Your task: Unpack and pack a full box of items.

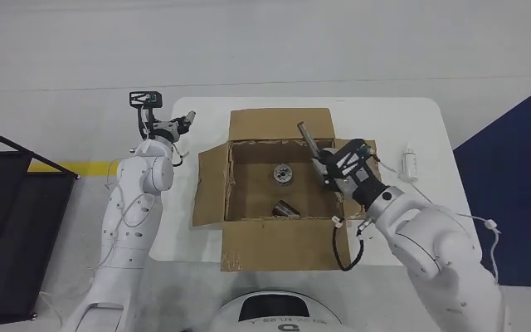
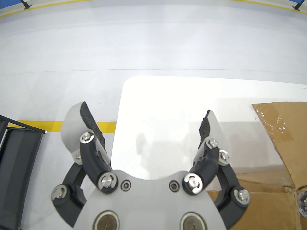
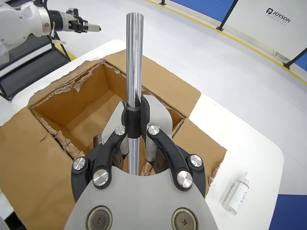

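The right pincer (image 3: 135, 113) was pinching a chrome rod (image 3: 134, 56) at its black band, above the right side of the open cardboard box (image 1: 249, 124). In the box lay a round metal part (image 1: 284, 173) and a dark cylinder (image 1: 285, 209). The left pincer (image 2: 146, 125) hung spread and empty over the far left corner of the white surface (image 2: 156, 101). A small bottle (image 1: 408, 163) lay right of the box.

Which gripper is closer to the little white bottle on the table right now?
Right. The right gripper, shut on the metal rod, is over the box on the bottle's side; the left gripper hangs open beyond the box's opposite side.
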